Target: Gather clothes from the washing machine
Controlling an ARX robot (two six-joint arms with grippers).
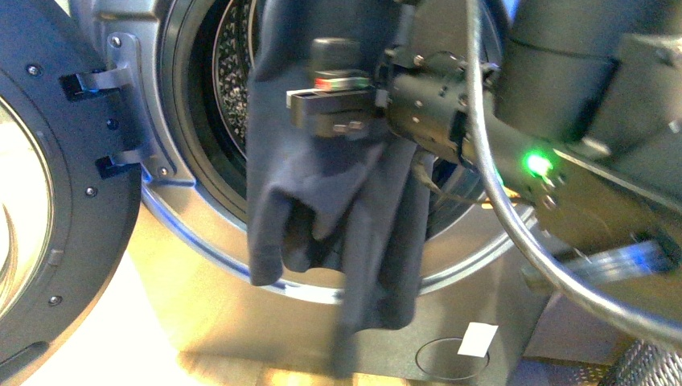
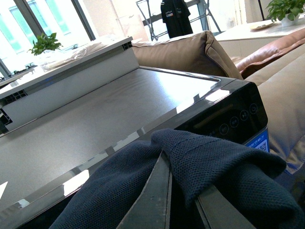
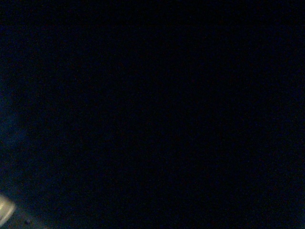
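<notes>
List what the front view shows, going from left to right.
Open washing machine door → steel drum → clothes, hanging in front of the opening → right arm with its green light.

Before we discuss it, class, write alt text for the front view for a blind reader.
A dark navy garment hangs in front of the open mouth of a grey washing machine, its door swung left. A black robot arm reaches into the cloth from the right.
</notes>
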